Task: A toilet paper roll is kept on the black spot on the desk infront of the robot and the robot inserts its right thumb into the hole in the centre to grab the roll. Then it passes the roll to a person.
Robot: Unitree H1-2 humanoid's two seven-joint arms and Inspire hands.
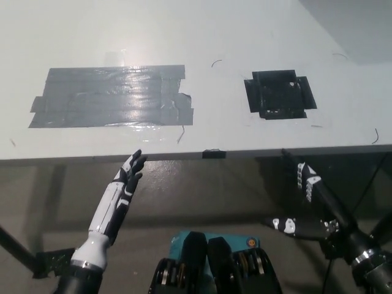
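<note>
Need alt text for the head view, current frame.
White desk bearing a grey tape patch and a black square spot, with no roll on it. White left hand and black right hand hang open in front of the desk's near edge.

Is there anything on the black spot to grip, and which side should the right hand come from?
Nothing yet: the black spot lies bare. The right hand is in front of the desk edge, so it would likely move forward over the near edge. Left hand is also in front of the edge.

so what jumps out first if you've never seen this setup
The big grey tape patch on the white desk, left of a smaller black spot with no roll on it. In front of the desk edge, the white left hand and black right hand both hang open.
</note>
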